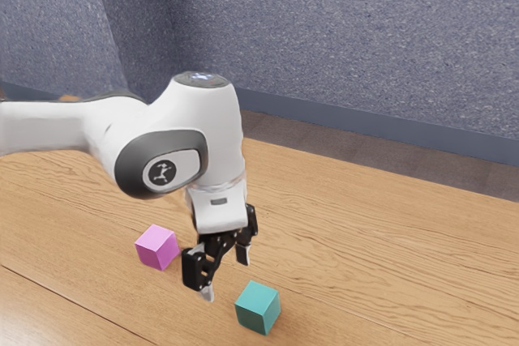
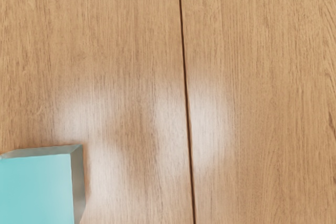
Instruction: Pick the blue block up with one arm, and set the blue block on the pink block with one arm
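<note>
Hanging low over the worktop (image 1: 389,232), our pincer (image 1: 220,269) stands wide and empty between pink block (image 1: 156,246) and blue block (image 1: 258,307); both blocks sit apart, bare wood round every edge.

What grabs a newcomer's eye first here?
The white Franka arm reaches in from the exterior view's left, its black gripper open and empty just above the wooden table. Either side of it sit two small cubes: a pink block toward that view's left, a teal block toward its right, neither touched.
</note>
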You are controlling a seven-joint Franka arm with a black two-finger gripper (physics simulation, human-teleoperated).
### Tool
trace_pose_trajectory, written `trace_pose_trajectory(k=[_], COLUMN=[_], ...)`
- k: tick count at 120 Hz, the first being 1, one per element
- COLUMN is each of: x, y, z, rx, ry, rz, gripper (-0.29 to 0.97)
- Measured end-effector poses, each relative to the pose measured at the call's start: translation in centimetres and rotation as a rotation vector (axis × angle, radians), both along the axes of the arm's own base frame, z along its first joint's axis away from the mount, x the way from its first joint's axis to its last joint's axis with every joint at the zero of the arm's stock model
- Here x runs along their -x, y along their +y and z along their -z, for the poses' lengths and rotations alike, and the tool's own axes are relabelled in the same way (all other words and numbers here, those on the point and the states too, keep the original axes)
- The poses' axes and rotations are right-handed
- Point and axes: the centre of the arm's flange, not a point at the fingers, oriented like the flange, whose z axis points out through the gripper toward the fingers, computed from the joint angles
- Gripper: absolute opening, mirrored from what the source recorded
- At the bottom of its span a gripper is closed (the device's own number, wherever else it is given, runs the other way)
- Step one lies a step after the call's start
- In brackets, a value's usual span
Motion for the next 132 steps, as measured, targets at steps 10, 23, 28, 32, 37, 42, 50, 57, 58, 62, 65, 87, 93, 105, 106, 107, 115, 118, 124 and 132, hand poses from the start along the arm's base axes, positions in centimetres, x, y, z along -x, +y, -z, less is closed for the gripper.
trace_pose_trajectory(k=[10, 23, 28, 32, 37, 42, 50, 57, 58, 62, 65, 87, 93, 105, 106, 107, 115, 118, 124, 132], x=[-0.8, -1.9, -2.3, -2.6, -3.0, -3.5, -4.3, -4.8, -4.9, -5.1, -5.3, -6.1, -6.0, -6.2, -6.3, -6.3, -6.9, -7.1, -7.5, -8.0], y=[0.0, -0.3, -0.3, -0.4, -0.5, -0.3, 0.0, 0.2, 0.2, 0.4, 0.5, 0.6, 0.1, -0.5, -0.5, -0.5, -0.5, -0.5, -0.2, 0.2], z=[1.0, 3.0, 3.9, 4.8, 5.6, 6.4, 7.9, 8.8, 8.9, 9.2, 9.4, 11.8, 12.3, 13.4, 13.4, 13.4, 12.9, 12.7, 12.4, 12.3], rx=[0.002, -0.005, -0.008, -0.008, -0.004, -0.001, 0.004, 0.009, 0.01, 0.014, 0.016, 0.02, 0.021, 0.014, 0.013, 0.013, 0.016, 0.019, 0.021, 0.023], ry=[-0.005, -0.012, -0.009, -0.003, -0.003, -0.002, 0.008, 0.009, 0.008, 0.005, 0.003, 0.006, 0.008, 0.003, 0.001, -0.001, -0.023, -0.031, -0.042, -0.049], rz=[-0.015, -0.018, -0.018, -0.019, -0.023, -0.033, -0.048, -0.06, -0.062, -0.069, -0.074, -0.074, -0.062, -0.031, -0.03, -0.029, -0.023, -0.021, -0.024, -0.028], gripper=[0.68, 0.68, 0.68, 0.68, 0.68, 0.68, 0.68, 0.68, 0.68, 0.68, 0.68, 0.68, 0.68, 0.68, 0.68, 0.68, 0.68, 0.68, 0.68, 0.68])
